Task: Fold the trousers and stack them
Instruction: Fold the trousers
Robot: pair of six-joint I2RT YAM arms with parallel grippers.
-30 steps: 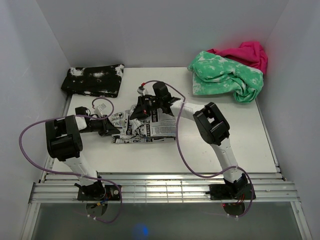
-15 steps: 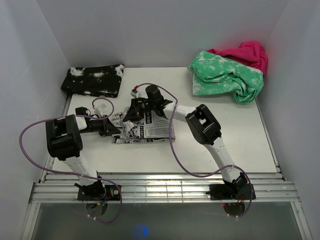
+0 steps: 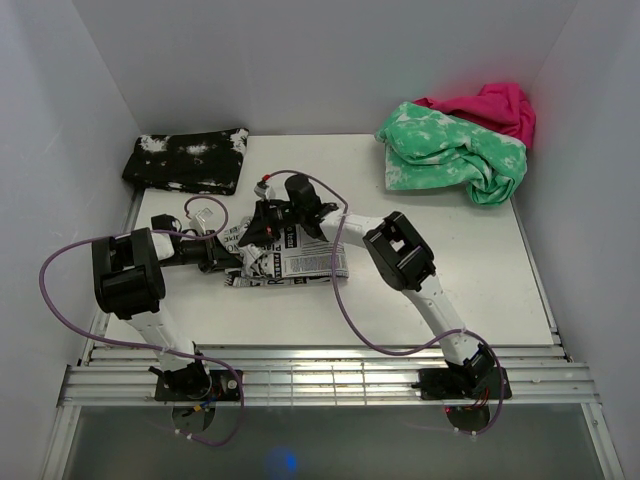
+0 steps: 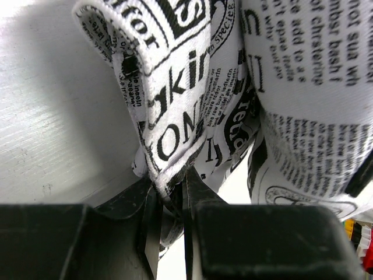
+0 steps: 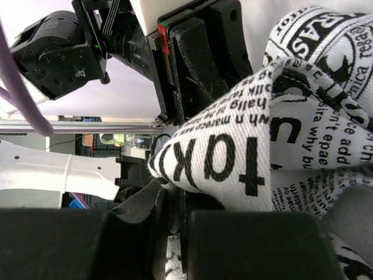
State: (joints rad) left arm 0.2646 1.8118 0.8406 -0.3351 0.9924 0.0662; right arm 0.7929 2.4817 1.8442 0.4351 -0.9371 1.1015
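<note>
Fingers (image 4: 145,213) of left gripper (image 4: 169,201) pinch thick printed hem of trousers (image 3: 296,262); right gripper (image 5: 173,195) clamped on fold of same cloth, just beside left one; trousers lie bunched on table (image 3: 450,270), left of centre. Risks: both grips sit near cloth edge, so hem may slip out; wrists crowded, may collide; uneven pull could skew fold.

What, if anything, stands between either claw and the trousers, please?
Nothing visible does. The left claw and the right claw are each shut on a fold of the trousers, with printed cloth pinched directly between their fingers.
</note>
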